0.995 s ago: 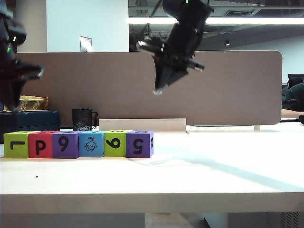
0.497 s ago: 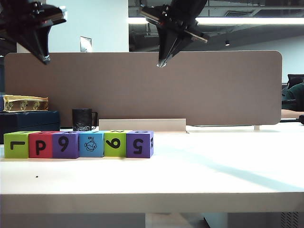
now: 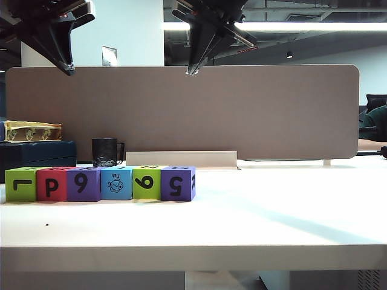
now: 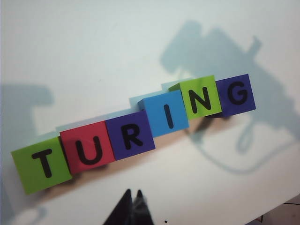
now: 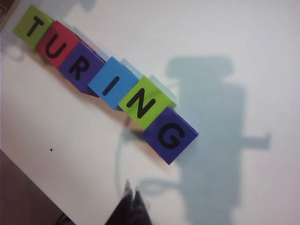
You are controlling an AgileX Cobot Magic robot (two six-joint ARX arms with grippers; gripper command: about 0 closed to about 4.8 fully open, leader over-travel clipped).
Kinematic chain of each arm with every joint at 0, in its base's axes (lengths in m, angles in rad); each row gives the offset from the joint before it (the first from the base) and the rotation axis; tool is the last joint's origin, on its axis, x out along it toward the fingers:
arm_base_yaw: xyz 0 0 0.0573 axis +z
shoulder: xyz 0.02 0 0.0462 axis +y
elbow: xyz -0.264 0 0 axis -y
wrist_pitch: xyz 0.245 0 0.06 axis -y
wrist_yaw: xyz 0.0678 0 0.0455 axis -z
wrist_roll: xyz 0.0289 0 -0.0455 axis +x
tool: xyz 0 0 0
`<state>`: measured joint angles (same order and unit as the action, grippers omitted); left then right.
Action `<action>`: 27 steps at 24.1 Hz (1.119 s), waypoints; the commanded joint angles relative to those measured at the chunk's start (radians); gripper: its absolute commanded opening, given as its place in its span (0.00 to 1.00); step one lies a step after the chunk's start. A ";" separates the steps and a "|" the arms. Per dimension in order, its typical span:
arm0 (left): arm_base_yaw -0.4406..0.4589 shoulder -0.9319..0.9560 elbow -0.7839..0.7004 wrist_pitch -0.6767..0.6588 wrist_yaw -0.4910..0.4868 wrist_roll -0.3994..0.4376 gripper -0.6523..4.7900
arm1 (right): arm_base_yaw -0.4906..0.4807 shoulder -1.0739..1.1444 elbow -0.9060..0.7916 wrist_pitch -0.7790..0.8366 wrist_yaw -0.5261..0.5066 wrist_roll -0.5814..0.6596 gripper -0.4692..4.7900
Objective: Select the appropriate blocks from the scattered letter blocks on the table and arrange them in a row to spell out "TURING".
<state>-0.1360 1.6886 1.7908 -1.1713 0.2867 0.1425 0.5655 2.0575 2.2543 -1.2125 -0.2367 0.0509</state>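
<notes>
Six letter blocks sit touching in a row on the left part of the white table, a little back from its thick front edge. From the left they are lime green, red, purple, blue, lime green and purple; the sides facing the exterior camera carry other marks, among them a fish drawing on the blue one. Seen from above in both wrist views, the top faces read T, U, R, I, N, G. Behind the row stands a black mug, then a grey-brown divider panel. High above the table, the left gripper hangs over the row's left end with its fingers together, holding nothing. The right gripper hangs above the row's right end, likewise closed and empty.
</notes>
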 commanded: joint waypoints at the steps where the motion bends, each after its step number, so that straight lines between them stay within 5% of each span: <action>1: -0.001 -0.004 0.004 0.014 0.006 0.007 0.11 | 0.002 -0.004 0.005 0.008 -0.005 -0.003 0.09; 27: -0.001 -0.004 0.004 0.135 0.005 0.007 0.11 | 0.002 -0.004 0.005 0.013 -0.005 -0.003 0.09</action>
<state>-0.1360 1.6886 1.7908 -1.0466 0.2874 0.1425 0.5659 2.0575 2.2543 -1.2106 -0.2367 0.0509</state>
